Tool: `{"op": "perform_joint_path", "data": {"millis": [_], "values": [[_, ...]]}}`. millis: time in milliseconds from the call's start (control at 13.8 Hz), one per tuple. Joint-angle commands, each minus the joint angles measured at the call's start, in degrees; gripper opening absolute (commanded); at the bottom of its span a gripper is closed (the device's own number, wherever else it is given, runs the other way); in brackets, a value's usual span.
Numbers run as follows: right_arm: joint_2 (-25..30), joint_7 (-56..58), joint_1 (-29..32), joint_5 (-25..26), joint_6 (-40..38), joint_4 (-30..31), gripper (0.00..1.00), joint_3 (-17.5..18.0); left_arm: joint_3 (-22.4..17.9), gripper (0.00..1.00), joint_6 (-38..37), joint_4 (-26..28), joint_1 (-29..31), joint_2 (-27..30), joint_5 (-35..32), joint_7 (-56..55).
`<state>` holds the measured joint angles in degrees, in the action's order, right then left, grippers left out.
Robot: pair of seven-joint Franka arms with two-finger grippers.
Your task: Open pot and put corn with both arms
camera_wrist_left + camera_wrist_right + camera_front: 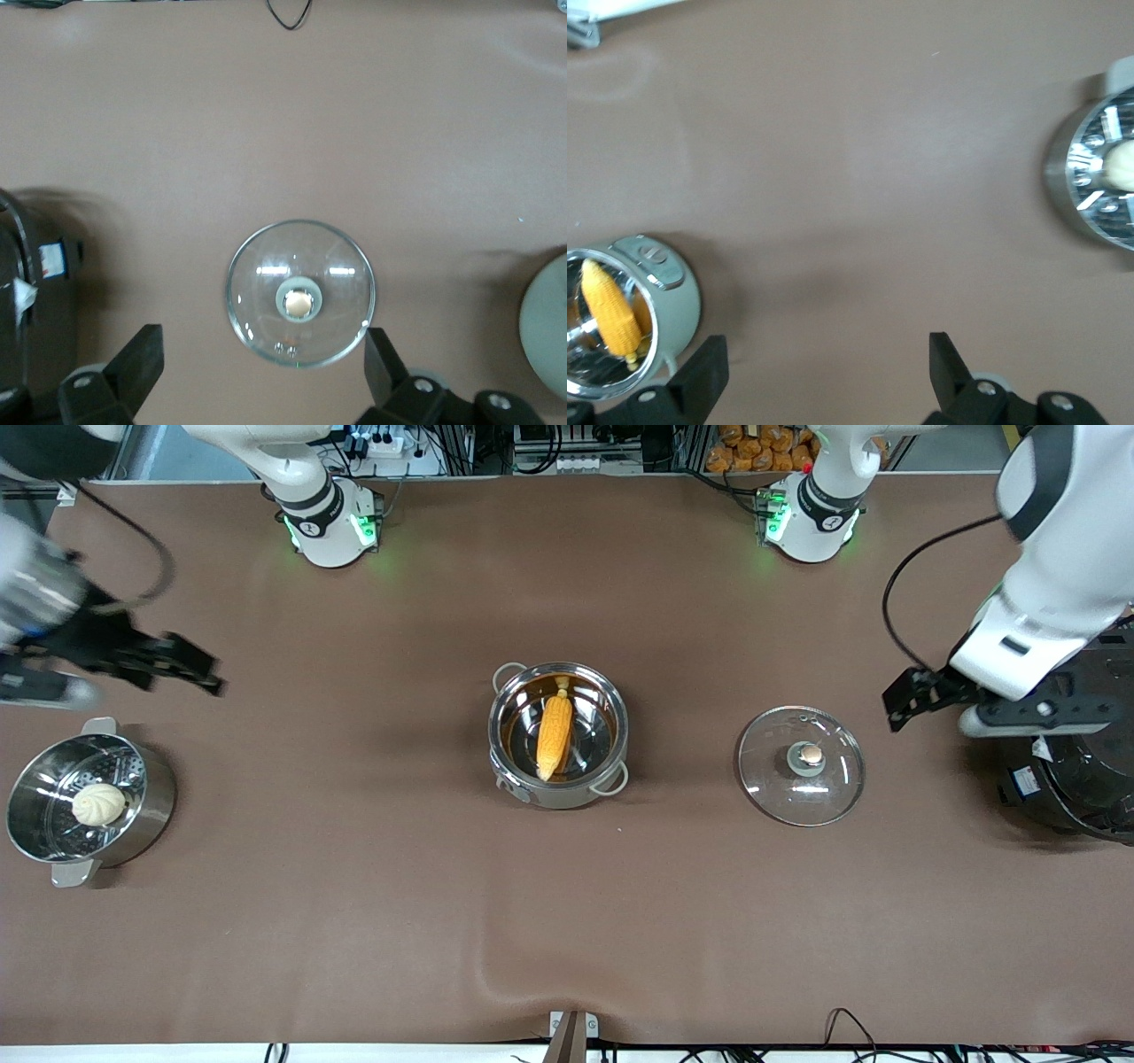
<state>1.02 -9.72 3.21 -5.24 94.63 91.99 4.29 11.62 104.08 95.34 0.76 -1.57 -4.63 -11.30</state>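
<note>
The pot [558,735] sits uncovered at the middle of the brown counter [354,921], and the corn [555,735] lies inside it, running from about 12 o'clock to 6 o'clock across the pot's floor in the front view. The glass lid [801,765] rests flat on the counter at the pot's 3 o'clock, knob up, well apart from the pot.

The left gripper [905,701] hangs empty with its fingers spread, over bare counter near the lid's 2 o'clock, beside the black cooker [1076,779].

The right gripper [190,666] is also spread wide and empty, above the counter at roughly 1 o'clock from the steamer pot [87,802], which holds a white bun [97,804].
</note>
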Motion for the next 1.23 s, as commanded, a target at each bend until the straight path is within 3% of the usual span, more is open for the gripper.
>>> {"op": "perform_joint_path", "data": {"millis": [0, 363, 581, 798, 1161], "values": [[2.5, 3.6, 2.8, 0.7, -2.2, 1.8, 1.0, -0.1, 0.0, 1.0, -8.3, -6.0, 0.6, -1.3, 1.4, 1.5], [2.0, 9.7, 2.9, 5.1, -2.6, 2.0, 1.0, -0.8, -0.6, 1.0, -17.7, -11.0, 2.2, -0.7, 2.3, 3.7], [2.1, 10.9, 2.8, 4.2, -7.3, 1.6, 1.0, -0.6, -0.6, 1.0, -22.3, -12.5, 2.0, -0.7, 3.3, 3.8], [2.0, 10.6, 2.5, 4.1, -9.1, 0.3, 1.0, -0.6, -3.6, 1.0, -22.6, -12.4, 2.3, -0.5, 8.7, 3.2], [0.2, 10.6, 2.6, 4.2, -10.5, -5.4, 1.0, -0.6, -3.5, 1.0, -23.7, -12.5, 2.2, -0.6, 5.8, 3.7]]}}
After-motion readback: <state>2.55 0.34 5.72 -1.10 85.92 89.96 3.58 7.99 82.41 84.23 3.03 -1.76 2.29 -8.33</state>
